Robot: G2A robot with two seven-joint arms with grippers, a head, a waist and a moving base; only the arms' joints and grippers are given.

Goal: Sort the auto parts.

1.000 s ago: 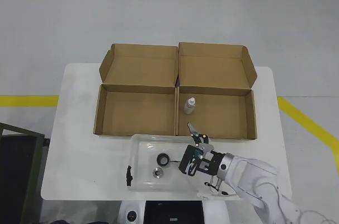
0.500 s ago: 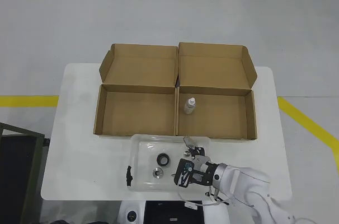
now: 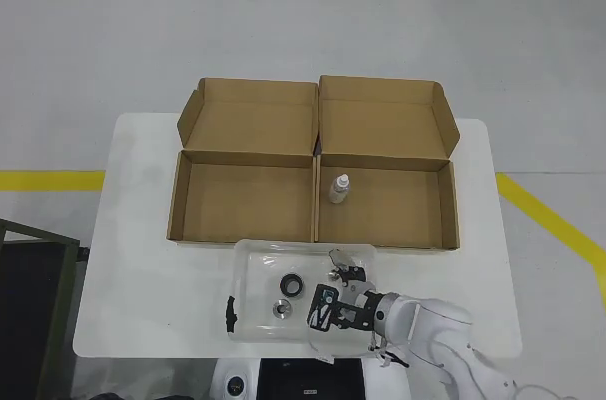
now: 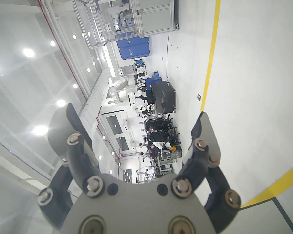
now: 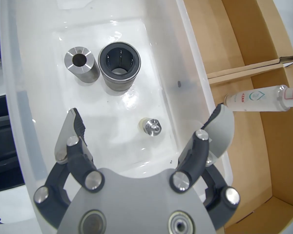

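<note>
Hovering my right gripper (image 5: 148,113), fingers spread, above the clear bin (image 5: 183,44) on the white table (image 3: 133,200); my left gripper (image 4: 136,112), also spread, faces a bright hall (image 4: 136,49), perhaps a workshop.

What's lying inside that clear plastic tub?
Three parts stand in the tub: a black bearing, a steel sleeve, a small silver fitting. The floor beneath the right pincer is hidden.

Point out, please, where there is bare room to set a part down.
The left cardboard box floor is wholly bare. The right cardboard box is bare beyond the white bottle near the shared wall. Crowded: the clear bin, with bearing, steel sleeve, small fitting and the open right pincer.
</note>
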